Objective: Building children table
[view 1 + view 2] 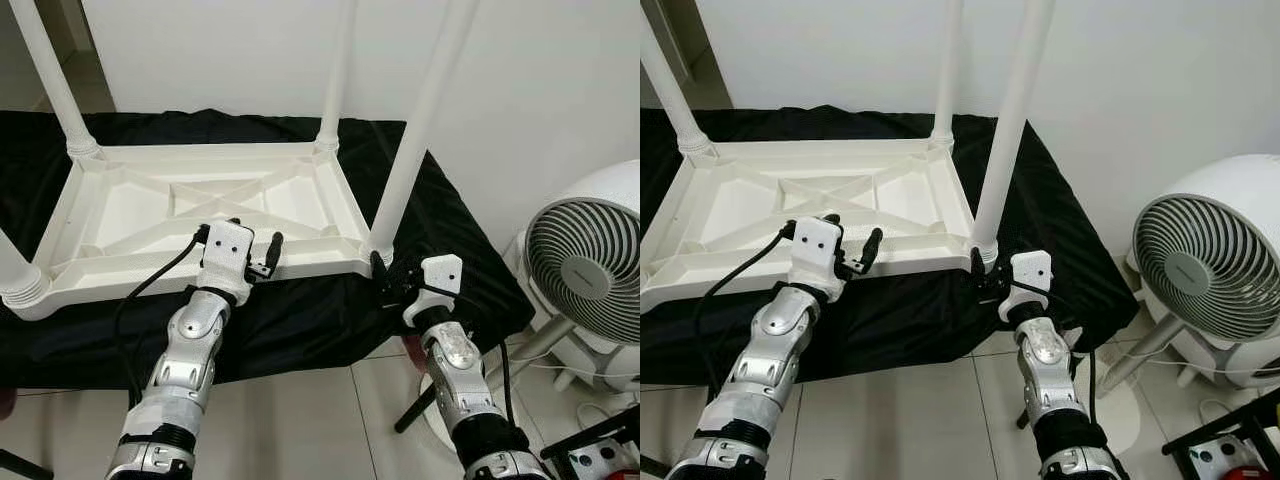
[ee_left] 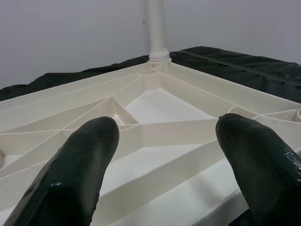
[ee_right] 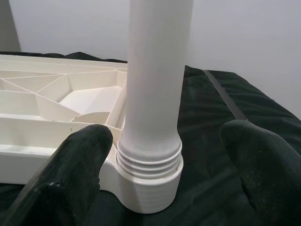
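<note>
A white plastic children's table (image 1: 300, 262) lies upside down on a black cloth (image 1: 300, 320), its legs pointing up. The near right leg (image 1: 415, 130) stands in its corner socket (image 3: 149, 186), with screw threads showing at its base. My right gripper (image 1: 388, 275) is open at that corner, one finger on each side of the leg's base (image 3: 149, 160) without squeezing it. My left gripper (image 1: 245, 240) is open over the table's near rim, its fingers (image 2: 70, 174) spread above the ribbed underside (image 2: 160, 108). The far right leg (image 2: 157, 28) rises at the back corner.
A white floor fan (image 1: 585, 265) stands close on the right, with a cable and a black stand (image 1: 590, 440) near it. A white wall (image 1: 520, 80) backs the covered platform. Tiled floor (image 1: 320, 420) lies below the platform's front edge.
</note>
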`<state>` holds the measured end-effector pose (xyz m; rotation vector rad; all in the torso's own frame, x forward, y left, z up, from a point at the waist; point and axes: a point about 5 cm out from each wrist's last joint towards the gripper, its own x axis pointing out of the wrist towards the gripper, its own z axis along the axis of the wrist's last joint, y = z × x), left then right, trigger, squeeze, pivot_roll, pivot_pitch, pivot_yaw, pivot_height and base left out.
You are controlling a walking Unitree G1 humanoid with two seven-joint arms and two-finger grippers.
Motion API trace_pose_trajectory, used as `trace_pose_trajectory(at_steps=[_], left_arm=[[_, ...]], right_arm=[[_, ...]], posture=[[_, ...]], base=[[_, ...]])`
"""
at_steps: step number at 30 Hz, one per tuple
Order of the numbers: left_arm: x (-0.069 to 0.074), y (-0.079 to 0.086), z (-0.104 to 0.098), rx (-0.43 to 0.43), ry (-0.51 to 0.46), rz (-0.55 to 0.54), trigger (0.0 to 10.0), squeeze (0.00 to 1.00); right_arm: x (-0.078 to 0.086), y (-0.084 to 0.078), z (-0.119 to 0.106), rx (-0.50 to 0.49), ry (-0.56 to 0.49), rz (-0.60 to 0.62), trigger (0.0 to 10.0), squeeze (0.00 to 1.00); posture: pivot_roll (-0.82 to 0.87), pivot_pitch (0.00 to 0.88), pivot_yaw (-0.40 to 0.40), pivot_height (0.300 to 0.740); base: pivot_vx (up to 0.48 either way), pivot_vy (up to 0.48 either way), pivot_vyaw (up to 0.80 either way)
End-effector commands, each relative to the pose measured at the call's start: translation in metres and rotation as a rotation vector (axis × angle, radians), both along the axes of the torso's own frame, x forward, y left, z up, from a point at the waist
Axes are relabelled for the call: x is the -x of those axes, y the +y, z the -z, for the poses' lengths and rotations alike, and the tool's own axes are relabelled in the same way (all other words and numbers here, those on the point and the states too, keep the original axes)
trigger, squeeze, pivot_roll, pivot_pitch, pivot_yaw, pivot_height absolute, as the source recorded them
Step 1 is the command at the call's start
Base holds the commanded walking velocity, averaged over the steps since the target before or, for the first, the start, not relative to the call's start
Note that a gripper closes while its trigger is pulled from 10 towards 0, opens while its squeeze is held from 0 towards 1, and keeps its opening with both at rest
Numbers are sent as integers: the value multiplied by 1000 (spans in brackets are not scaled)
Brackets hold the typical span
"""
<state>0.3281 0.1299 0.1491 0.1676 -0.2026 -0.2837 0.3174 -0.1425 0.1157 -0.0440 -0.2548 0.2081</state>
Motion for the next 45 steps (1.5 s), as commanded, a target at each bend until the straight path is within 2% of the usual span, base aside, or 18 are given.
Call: trace_pose_trajectory(at_steps=[1,10,11,19,28,35,38,40,45], left_arm=[[-2,-3,-1,-14,11,36,10000,0],[-3,-6,0,-6,14,42,10000,0],[-3,-8,-1,-6,16,52,10000,0],[-5,-6,-5,-30,14,77,10000,0],[-5,-5,-5,-32,13,73,10000,0],[-6,-10,-3,12,24,62,10000,0],[-8,-18,1,16,35,78,10000,0],[-9,-31,1,23,38,115,10000,0],[-11,-39,-2,25,30,151,10000,0]], right_arm=[[1,1,3,-2,6,3,10000,0],[0,4,2,-3,0,0,10000,0],[-1,5,0,-2,-7,1,10000,0],[-2,11,1,-8,-16,2,10000,0],[-2,12,3,-8,-10,-3,10000,0],[-4,11,0,6,-17,-3,10000,0],[-4,8,-3,15,-31,12,10000,0],[-5,4,-6,21,-41,26,10000,0],[-4,1,-7,27,-46,36,10000,0]], posture=[[-5,0,-18,740],[-24,0,-6,740],[-26,0,21,740],[-19,0,48,740],[-14,0,28,740],[-53,0,13,740],[-87,0,22,740],[-128,0,32,740],[-138,0,29,740]], base=[[0,0,0],[0,0,0],[0,0,0],[0,0,0],[0,0,0],[0,0,0],[0,0,0],[0,0,0],[0,0,0]])
